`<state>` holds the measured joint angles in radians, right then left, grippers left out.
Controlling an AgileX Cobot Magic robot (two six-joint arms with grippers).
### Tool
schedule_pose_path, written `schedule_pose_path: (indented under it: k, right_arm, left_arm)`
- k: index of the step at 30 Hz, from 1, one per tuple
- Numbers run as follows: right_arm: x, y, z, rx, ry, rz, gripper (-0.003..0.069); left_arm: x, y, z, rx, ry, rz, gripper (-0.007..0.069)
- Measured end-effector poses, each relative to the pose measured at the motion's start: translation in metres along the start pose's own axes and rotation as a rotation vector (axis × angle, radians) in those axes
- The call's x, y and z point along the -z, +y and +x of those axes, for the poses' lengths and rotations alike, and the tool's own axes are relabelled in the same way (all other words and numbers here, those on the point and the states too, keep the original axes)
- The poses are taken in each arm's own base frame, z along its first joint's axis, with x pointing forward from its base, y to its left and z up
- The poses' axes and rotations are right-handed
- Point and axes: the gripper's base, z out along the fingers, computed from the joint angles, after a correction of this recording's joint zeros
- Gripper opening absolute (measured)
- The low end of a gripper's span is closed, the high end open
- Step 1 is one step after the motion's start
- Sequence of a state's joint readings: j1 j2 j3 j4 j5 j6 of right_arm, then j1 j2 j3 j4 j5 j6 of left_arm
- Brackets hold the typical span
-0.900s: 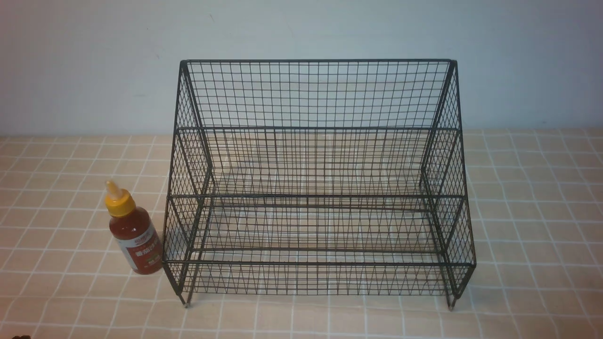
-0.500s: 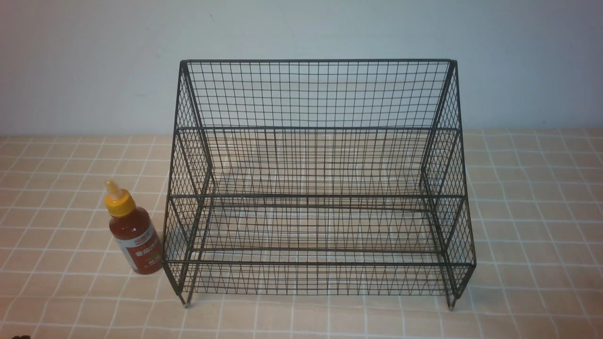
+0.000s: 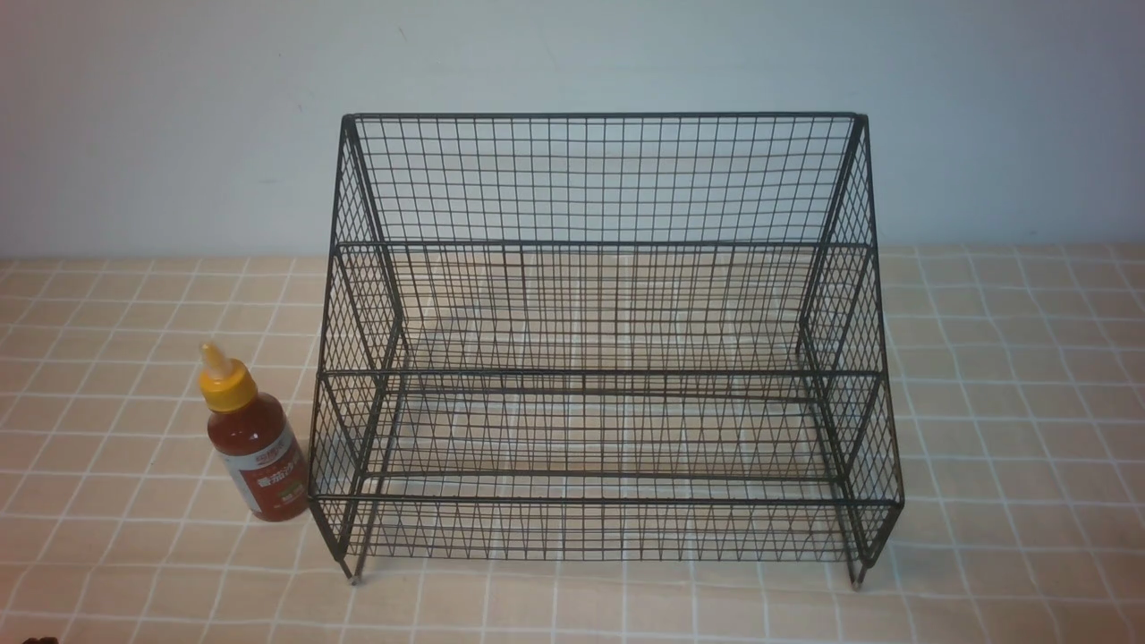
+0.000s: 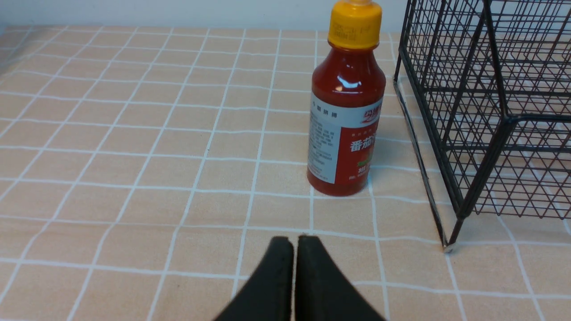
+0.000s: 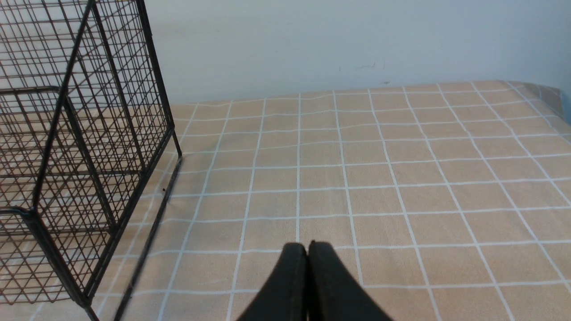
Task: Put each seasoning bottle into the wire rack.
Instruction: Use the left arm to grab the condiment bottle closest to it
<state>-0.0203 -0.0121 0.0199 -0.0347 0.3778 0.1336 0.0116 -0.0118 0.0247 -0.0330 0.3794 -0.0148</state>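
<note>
Shows the seasoning bottle [image 3: 261, 456] in the left part of the front frame, below mid-height, standing upright on the tan, white-lined tabletop [image 3: 1011, 447], outside the wire rack [image 3: 608, 373] and just beside its left slanted side. Has a yellow cap [image 3: 228, 386] on top with a pale pointed nozzle [image 3: 216, 360], red-orange sauce within, and a white-and-red label [image 3: 268, 474] around the lower body. Cannot tell from the front view whether bottle and rack touch; shows a strip of tabletop between them in the left wrist view.

Fills the middle of the front frame with the rack: black wire mesh, stepped tiers, tall grid back towards the top, short feet near the bottom edge. Holds nothing in any tier. Runs a pale bluish wall [image 3: 572, 54] across the top of the frame.

Shows the left gripper [image 4: 294, 243] in its wrist view with jaws together, only a thin slit between the fingers, clamped on nothing. Shows the right gripper [image 5: 308, 248] likewise closed, fingertips meeting, grasping nothing. Includes a small dark sliver [image 3: 40, 640] in the bottom left corner of the front frame, too cropped to identify.
</note>
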Motion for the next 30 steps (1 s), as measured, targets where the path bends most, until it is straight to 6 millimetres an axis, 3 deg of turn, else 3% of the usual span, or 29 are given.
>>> schedule_pose_path:
  k: [5, 10, 16, 19, 23, 30]
  right_arm:
    - [0.0, 0.0, 0.0, 0.0, 0.0, 0.0, -0.0015]
    - [0.0, 0.0, 0.0, 0.0, 0.0, 0.0, -0.0015]
    - [0.0, 0.0, 0.0, 0.0, 0.0, 0.0, -0.0015]
    - [0.0, 0.0, 0.0, 0.0, 0.0, 0.0, -0.0015]
    - [0.0, 0.0, 0.0, 0.0, 0.0, 0.0, -0.0015]
    - [0.0, 0.0, 0.0, 0.0, 0.0, 0.0, -0.0015]
  left_arm:
    - [0.0, 0.0, -0.006, 0.021, -0.076, 0.006, -0.0007]
    - [0.006, 0.0, -0.034, 0.21, -0.391, 0.045, -0.0007]
    - [0.018, 0.003, -0.056, 0.201, -0.665, 0.04, -0.0007]
    - [0.014, 0.001, -0.058, 0.146, -0.657, 0.036, -0.0007]
    - [-0.006, -0.006, -0.062, -0.025, -0.507, 0.054, -0.0002]
    - [-0.047, -0.011, -0.081, 0.011, -0.296, 0.109, 0.008]
